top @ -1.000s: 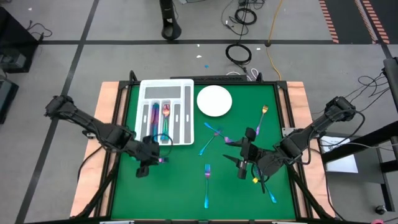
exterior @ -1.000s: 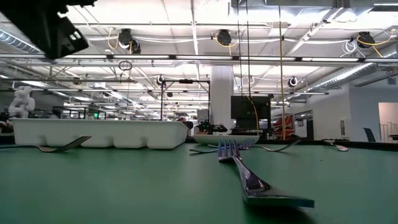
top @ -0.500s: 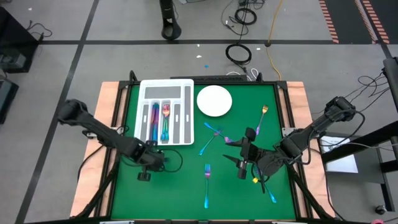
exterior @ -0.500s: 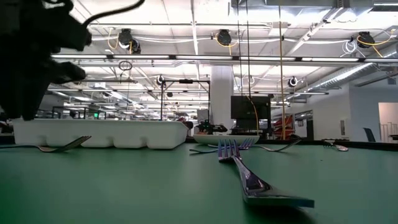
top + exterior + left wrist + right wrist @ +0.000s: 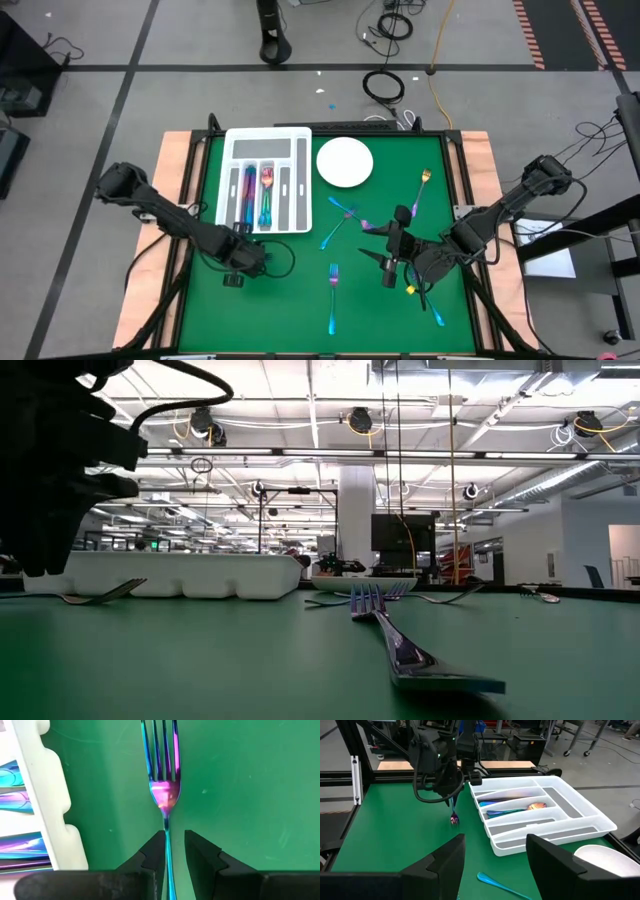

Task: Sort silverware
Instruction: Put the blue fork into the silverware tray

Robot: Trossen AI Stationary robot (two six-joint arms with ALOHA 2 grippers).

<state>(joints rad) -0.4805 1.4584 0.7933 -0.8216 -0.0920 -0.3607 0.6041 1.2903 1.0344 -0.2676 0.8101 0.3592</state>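
Bright, even light from ceiling strip lamps [image 5: 300, 452] in low view. Soft, faint shadows on green table [image 5: 300, 290]. Glare on near fork [image 5: 400, 645], handle end blurred, out of focus. Dark arm [image 5: 50, 460] silhouetted against lit ceiling. Fork [image 5: 162, 780] in left wrist view sharp, iridescent sheen. White tray [image 5: 545, 815] bright, slightly washed out.

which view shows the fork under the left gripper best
The left wrist view: the fork fills the frame between the left gripper's fingers. The right wrist view shows it small, lying on the table; the low view shows it too, the high view hides most of it.
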